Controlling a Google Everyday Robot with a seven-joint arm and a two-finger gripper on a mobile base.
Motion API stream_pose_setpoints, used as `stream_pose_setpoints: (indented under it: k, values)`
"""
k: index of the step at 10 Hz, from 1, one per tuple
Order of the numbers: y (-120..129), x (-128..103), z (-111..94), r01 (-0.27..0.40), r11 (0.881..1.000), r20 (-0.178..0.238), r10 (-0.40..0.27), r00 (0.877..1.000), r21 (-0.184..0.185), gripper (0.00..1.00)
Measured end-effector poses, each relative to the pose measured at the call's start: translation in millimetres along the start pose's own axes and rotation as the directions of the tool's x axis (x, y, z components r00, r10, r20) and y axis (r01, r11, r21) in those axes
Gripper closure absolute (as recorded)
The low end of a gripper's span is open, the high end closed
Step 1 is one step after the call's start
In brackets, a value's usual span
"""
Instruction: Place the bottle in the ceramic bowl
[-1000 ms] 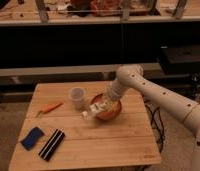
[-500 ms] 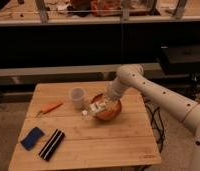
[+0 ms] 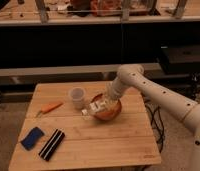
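Note:
The ceramic bowl (image 3: 112, 113) is orange-brown and sits on the wooden table (image 3: 93, 150), right of middle. The bottle (image 3: 94, 107) is small and whitish. It lies tilted over the bowl's left rim, with its cap end pointing left beyond the rim. My gripper (image 3: 106, 103) reaches in from the right on the white arm (image 3: 153, 92). It is low over the bowl and part open at the bottle's right end.
A translucent cup (image 3: 77, 97) stands just left of the bowl, close to the bottle's cap. An orange tool (image 3: 50, 107) lies further left. A blue sponge (image 3: 32, 138) and a black striped bar (image 3: 51, 144) lie at the front left. Dark shelving stands behind the table.

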Motion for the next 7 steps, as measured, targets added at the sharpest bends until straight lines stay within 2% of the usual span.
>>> stream_pose_setpoints:
  k: [7]
  values:
    - [-3.9,1.7,-1.3,-0.017,1.000,0.003,0.017,1.000,-0.001,0.73]
